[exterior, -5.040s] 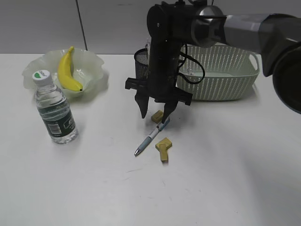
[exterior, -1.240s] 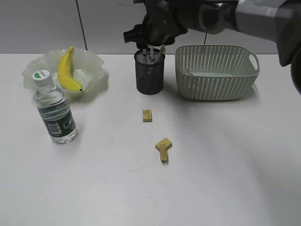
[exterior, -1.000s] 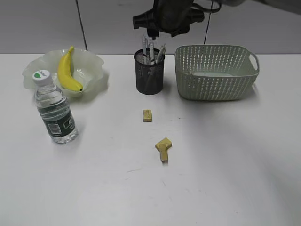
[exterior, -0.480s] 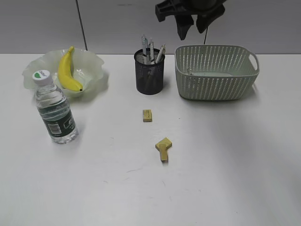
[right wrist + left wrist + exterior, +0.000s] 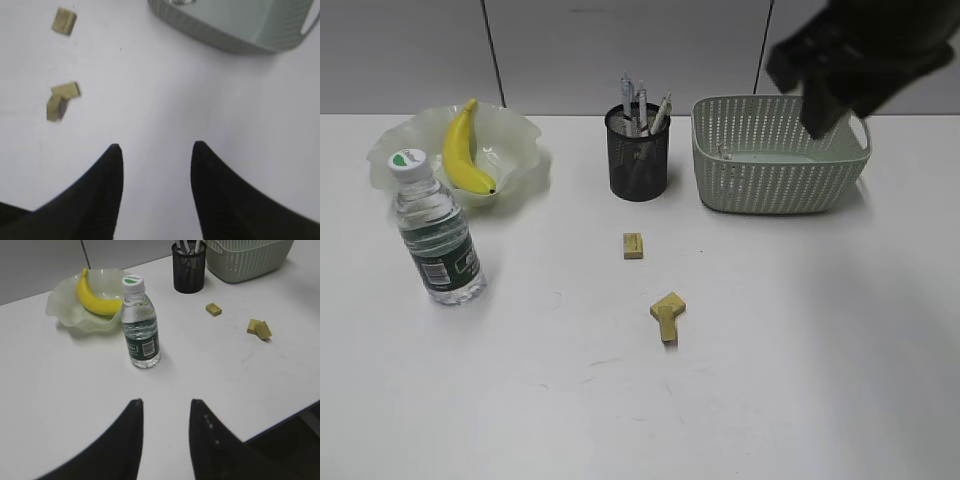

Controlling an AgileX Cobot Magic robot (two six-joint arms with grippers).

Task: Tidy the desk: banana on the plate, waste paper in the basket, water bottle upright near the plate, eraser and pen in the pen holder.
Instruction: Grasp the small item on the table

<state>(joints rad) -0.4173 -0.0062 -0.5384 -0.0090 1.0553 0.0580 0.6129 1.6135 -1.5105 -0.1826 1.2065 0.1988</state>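
**Desk mostly sorted, both pincers apart and holding nothing**

Starting at the left of my exterior feed, I see the banana (image 5: 465, 150) lying in the plate (image 5: 520, 135), with the water bottle (image 5: 435, 232) standing upright just in front of that plate on the desk (image 5: 800, 360). My left gripper (image 5: 164, 412) hangs over the near edge of the desk, its fingers spread with bare tabletop showing between them.

Moving to the middle, the pen holder (image 5: 638, 155) stands with several pens (image 5: 642, 108) sticking up out of it. In front of it a small tan eraser (image 5: 634, 245) lies on the desk, and nearer to me a second tan piece (image 5: 667, 313), bent in shape, lies apart from it.

On the right sits the basket (image 5: 780, 155), just beside the pen holder; I see something small and pale at its inner left wall but cannot tell what it is. My right gripper (image 5: 155, 170) is up above the desk, fingers parted and empty, blurred in the exterior feed.
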